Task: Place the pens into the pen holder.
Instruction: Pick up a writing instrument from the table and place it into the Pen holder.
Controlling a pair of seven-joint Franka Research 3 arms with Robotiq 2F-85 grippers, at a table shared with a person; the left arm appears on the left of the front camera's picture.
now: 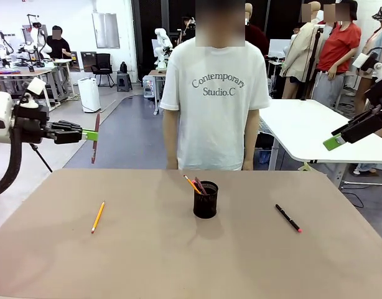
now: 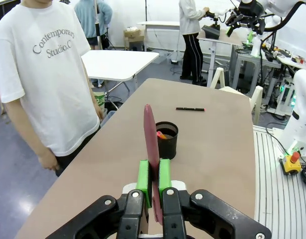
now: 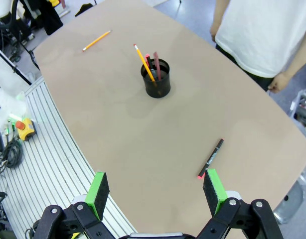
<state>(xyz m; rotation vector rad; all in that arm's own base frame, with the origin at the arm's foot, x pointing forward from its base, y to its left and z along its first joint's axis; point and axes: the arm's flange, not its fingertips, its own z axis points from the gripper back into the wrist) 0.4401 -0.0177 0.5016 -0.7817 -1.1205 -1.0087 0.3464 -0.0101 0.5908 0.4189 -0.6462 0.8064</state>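
By the table's left edge (image 1: pixel 30 205), reddish-brown pen (image 1: pixel 95 138) in left jaws

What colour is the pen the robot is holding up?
Reddish-brown. The pen shows best in the left wrist view.

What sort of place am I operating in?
Probably a robotics lab or workshop: white worktables, an emergency-stop button and cluttered equipment benches.

Grey floor (image 1: pixel 125 134), white side table (image 1: pixel 306 128), black office chair (image 1: pixel 104 64), white wall (image 1: pixel 79 25) at the back.
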